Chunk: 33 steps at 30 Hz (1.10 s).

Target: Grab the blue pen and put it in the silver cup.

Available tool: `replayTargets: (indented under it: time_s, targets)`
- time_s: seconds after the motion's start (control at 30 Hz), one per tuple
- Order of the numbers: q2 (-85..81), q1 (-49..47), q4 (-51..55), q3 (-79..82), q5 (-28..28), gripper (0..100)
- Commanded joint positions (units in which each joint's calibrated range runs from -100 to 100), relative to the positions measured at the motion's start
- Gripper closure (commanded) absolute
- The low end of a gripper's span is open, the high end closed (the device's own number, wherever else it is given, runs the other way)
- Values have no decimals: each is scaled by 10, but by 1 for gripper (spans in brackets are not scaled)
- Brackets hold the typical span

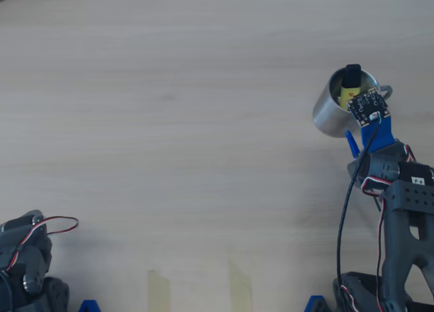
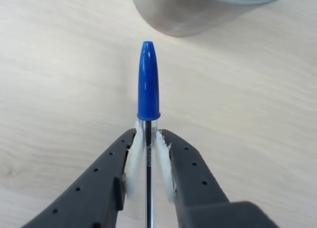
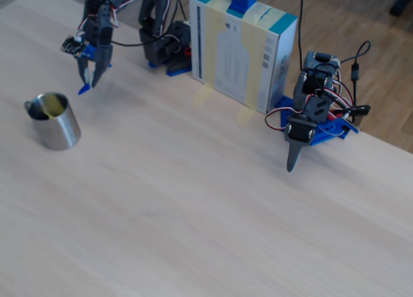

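We see end effector [image 2: 148, 153] clenched on blue pen [image 2: 148, 82] barrel below cap, just short of silver cup [image 2: 198, 10]; light, stiff, slick plastic.

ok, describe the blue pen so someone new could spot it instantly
Find the silver cup at the left of the wooden table in the fixed view; the arm hangs just behind it. The blue pen is clamped between that gripper's white-padded fingers. Thin, clear barrel, blue cap: unlike the stubby yellow highlighter already in the cup.
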Motion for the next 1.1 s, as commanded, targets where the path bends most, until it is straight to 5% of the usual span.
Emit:
replayTargets:
  time_s: [0.0,0.77,1.07]
  targets:
    - [-42,-11,-7,-8,-3,98]
    - [-224,-119,-157,-12,-49,98]
    - [-292,-153,-262,-11,-116,98]
